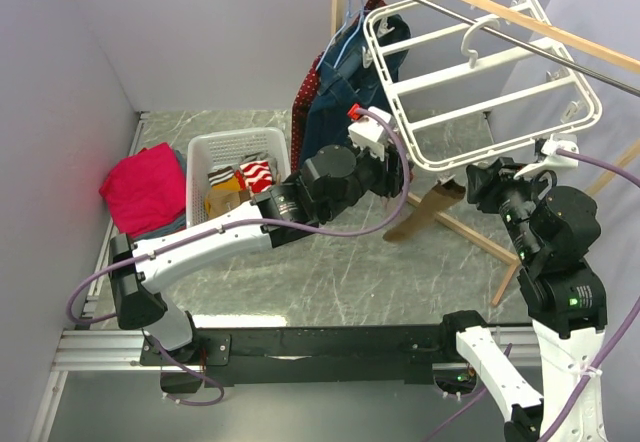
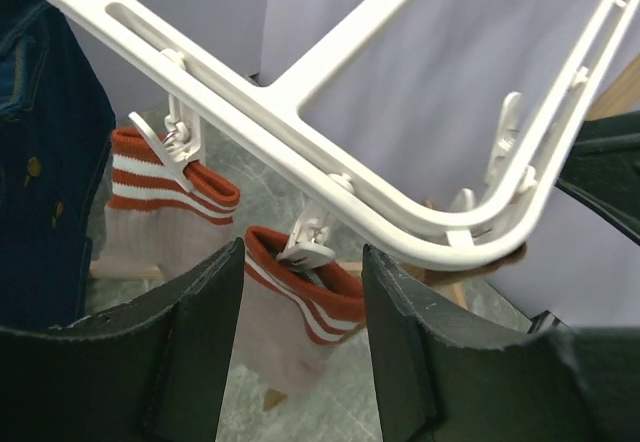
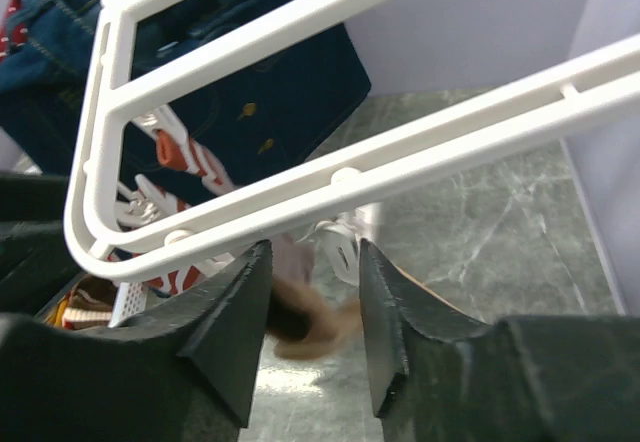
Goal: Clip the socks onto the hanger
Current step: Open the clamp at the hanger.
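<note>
Left wrist: two socks (image 2: 290, 332) clipped under hanger (image 2: 250, 122); left pincer (image 2: 302, 262) spread.

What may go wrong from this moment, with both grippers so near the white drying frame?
1. In the left wrist view a striped sock shows between the fingers of the open left gripper, hanging from a clip. Closing or pulling down might tug it free.
2. In the right wrist view the brown sock is blurred, so I cannot tell whether any clip holds it. It may drop.
3. The right gripper is also close under the hanger. A bump could swing it.
</note>
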Controlling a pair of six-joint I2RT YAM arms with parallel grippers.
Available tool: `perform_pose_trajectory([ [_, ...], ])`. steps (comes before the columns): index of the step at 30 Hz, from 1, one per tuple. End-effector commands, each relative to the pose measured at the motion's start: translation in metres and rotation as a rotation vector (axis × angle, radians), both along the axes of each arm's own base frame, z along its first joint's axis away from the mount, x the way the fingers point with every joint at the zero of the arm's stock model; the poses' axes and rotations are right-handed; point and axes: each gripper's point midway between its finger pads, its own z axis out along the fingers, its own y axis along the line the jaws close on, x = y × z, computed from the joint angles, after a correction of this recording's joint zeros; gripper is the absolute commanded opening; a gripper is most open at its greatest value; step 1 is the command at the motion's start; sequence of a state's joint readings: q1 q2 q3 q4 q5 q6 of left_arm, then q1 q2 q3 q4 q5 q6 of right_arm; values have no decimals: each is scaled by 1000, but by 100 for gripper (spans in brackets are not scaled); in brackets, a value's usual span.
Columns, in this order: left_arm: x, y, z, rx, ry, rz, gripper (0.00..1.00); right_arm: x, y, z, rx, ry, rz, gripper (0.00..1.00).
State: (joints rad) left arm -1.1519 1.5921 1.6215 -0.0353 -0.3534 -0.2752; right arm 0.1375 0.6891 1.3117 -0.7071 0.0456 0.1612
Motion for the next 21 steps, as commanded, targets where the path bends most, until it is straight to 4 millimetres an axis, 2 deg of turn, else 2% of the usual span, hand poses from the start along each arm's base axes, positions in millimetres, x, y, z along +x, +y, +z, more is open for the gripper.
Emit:
perform_pose_trajectory([
  [1,-5,21,42,-90,-34,4,56,2,12,13,-19,-67,75,44],
  [6,-5,31,47,-95,-39,22,57,0,10,9,-29,-64,71,28],
  [11,-13,38,56,-106,-46,-2,58,-5,10,7,-31,-65,74,17],
  [12,-15,38,58,-105,-48,-14,59,-5,11,6,-31,-62,78,12],
  [16,-35,25,60,-115,-35,-143,63,-10,19,6,-22,-63,127,3],
  [17,-46,19,62,-121,-39,-201,64,-12,24,7,-18,-65,157,1],
  [21,-72,-2,55,-81,-55,-310,66,-19,35,13,2,-65,217,0],
])
